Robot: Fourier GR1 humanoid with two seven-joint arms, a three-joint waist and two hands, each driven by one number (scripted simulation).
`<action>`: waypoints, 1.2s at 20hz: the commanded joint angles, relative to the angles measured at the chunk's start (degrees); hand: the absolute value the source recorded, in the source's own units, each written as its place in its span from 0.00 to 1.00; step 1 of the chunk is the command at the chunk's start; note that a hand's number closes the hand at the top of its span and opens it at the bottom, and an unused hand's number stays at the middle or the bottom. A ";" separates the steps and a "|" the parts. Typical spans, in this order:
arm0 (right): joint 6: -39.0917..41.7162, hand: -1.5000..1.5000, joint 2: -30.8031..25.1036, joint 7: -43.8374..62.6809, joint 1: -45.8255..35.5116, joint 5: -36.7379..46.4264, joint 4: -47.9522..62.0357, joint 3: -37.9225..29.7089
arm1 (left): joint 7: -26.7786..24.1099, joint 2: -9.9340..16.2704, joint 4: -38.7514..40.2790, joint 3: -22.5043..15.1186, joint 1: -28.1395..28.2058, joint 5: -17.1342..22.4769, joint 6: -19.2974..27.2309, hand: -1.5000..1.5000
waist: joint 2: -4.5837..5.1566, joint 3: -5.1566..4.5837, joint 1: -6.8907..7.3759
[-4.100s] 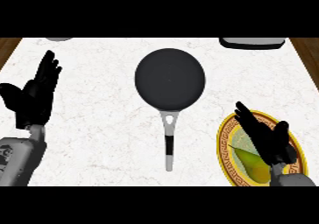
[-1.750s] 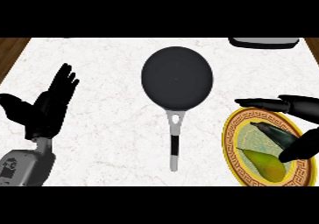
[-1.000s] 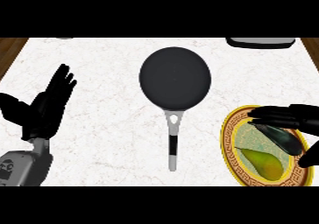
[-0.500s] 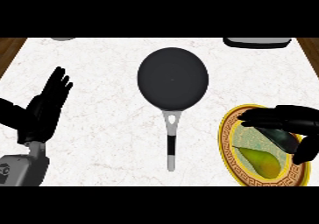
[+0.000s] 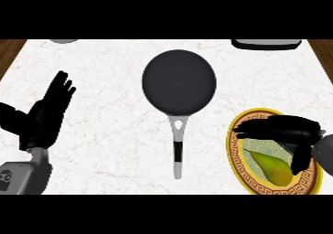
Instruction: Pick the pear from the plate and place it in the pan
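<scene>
A yellow-green pear [image 5: 272,167] lies on a gold-rimmed plate [image 5: 236,151] at the lower right of the counter. My right hand [image 5: 285,130] arches over the plate's far half, just above the pear's upper end. Its fingers reach left across the plate and its thumb points down along the pear's right side. The fingers are not closed on the pear. A black pan [image 5: 179,82] sits at the centre, and its grey handle [image 5: 177,146] points toward me. My left hand [image 5: 41,119] rests open at the left edge, fingers up.
A grey container [image 5: 267,43] stands at the counter's far right edge and a small grey object [image 5: 64,41] at the far left. Wooden floor shows past both side edges. Bare marble lies between the pan handle and the plate.
My right hand has swung in from the right and come down over the plate, curving above the pear. The left hand has barely shifted. Pear and pan have not moved.
</scene>
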 commanded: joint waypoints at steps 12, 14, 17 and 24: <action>3.64 0.00 7.43 -6.01 -0.43 2.14 7.51 3.03 | 5.34 -1.14 -4.52 -0.63 -0.65 -2.84 1.57 0.50 | -0.11 0.03 -0.21; 3.92 0.00 7.28 -5.45 -0.49 2.60 6.58 3.23 | 5.41 -2.41 -4.79 -0.78 -0.53 -2.92 2.16 0.50 | -0.12 0.01 -0.34; 4.08 1.00 9.40 -3.29 0.71 1.97 2.87 5.10 | 2.52 -1.20 -4.02 0.53 2.10 -3.29 1.00 0.50 | -0.19 -0.02 -0.41; -2.80 1.00 10.96 -7.48 3.79 1.24 4.27 5.13 | 3.43 -0.74 -2.42 1.92 -0.66 -1.72 -0.93 0.50 | 0.03 0.04 -0.38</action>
